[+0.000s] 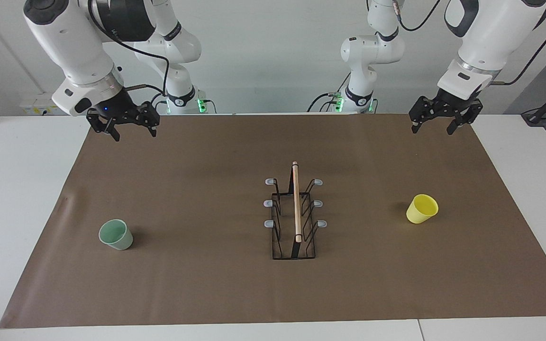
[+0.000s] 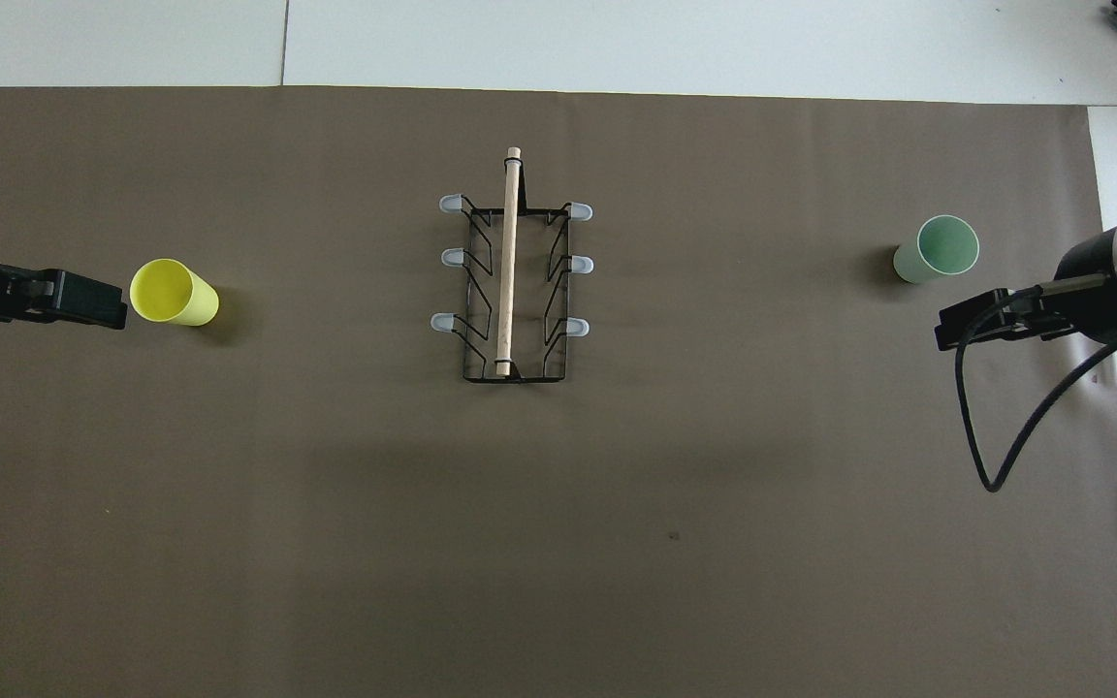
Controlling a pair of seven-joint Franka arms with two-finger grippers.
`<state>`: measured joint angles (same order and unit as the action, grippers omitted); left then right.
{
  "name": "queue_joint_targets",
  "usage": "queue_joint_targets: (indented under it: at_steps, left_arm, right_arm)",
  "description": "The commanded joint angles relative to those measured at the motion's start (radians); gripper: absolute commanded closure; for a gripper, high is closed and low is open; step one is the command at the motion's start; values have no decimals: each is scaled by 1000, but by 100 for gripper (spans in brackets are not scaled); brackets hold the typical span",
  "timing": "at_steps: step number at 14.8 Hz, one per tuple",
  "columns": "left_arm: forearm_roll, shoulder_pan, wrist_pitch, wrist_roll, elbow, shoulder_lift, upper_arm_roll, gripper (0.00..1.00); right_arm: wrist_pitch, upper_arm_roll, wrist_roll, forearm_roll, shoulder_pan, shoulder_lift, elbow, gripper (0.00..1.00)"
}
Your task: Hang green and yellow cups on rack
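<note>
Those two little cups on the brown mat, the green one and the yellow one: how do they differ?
The green cup is pale mint; the yellow cup is bright yellow. The green cup stands toward the right arm's end of the table, the yellow cup toward the left arm's end, with the rack between them. Both are upright, handleless, similar in size, and untouched.

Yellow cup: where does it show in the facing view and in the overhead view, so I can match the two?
Facing view: the yellow cup stands on the brown mat at the picture's right, toward the left arm's end.
Overhead view: the same cup is at the picture's left, on the mat.
Shared landmark: the rack mid-table, between it and the green cup.
</note>
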<state>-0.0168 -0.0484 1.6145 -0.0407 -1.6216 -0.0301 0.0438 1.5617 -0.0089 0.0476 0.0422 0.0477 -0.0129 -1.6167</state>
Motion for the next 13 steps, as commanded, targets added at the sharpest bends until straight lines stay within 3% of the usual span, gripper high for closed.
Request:
queue_joint_targets:
  at_steps: [1, 7, 13]
  left_arm:
    - [-8, -13, 36, 2, -49, -28, -10, 0]
    - [-34, 9, 93, 45, -66, -13, -18, 0]
    - [-52, 19, 168, 270, -55, 91, -21, 0]
  right_arm:
    - [-8, 13, -14, -8, -12, -2, 3, 0]
    - [-8, 13, -14, -8, -11, -2, 3, 0]
    - [-8, 13, -14, -8, -12, -2, 3, 0]
